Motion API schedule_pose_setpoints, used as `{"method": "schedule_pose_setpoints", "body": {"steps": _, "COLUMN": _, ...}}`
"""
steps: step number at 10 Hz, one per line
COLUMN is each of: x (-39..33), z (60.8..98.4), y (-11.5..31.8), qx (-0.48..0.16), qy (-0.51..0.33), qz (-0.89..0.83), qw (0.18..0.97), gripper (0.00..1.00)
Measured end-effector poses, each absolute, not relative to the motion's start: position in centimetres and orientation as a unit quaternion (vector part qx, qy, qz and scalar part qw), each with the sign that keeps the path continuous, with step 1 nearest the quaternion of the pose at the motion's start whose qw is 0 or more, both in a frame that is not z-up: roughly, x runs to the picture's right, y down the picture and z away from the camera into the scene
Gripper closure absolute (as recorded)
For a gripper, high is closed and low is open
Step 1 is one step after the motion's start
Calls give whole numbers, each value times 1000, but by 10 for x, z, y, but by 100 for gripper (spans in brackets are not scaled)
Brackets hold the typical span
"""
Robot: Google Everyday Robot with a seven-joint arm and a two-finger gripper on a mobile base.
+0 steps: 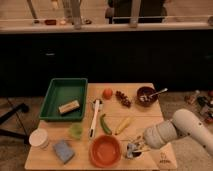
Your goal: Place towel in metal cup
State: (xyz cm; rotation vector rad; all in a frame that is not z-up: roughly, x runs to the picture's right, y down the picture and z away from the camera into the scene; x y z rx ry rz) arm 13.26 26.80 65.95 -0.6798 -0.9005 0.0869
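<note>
While the one towel (pixel 63 151), a small blue folded piece, lies flat near the front left corner of the desk (pixel 146 116), the end effector hangs well apart from it near the front right, and a single orange bowl (pixel 105 151) sits between the two, right on the line from one to the other. I cannot tell how far open the end effector is, nor whether it has hold of anything. The pale arm (pixel 175 131) behind it reaches in from the right edge, over the desk's front right corner. Just left of the towel stands one white cup (pixel 39 138), and just behind the towel one small green cup (pixel 75 130). Farther back on the left lies one green tray (pixel 56 88) with a single tan block (pixel 69 106) inside it. Down the middle of the desk lie one white-handled utensil (pixel 95 118), one green vegetable (pixel 105 124) and one yellow piece (pixel 123 125), side by side and near each other. Along the back are one red-orange fruit (pixel 107 93), one dark cluster (pixel 122 98), and one brown bowl (pixel 145 95) with a spoon (pixel 159 92) leaning out to its right.
</note>
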Motion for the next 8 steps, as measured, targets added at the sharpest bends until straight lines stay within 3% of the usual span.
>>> {"method": "schedule_pose_setpoints", "body": {"steps": 4, "x": 132, "z": 660, "y": 269, "qx": -327, "qy": -429, "qz": 42, "qw": 841, "gripper": 22}}
{"method": "schedule_pose_setpoints", "body": {"steps": 8, "x": 126, "z": 658, "y": 268, "qx": -327, "qy": -437, "qz": 25, "qw": 838, "gripper": 20}}
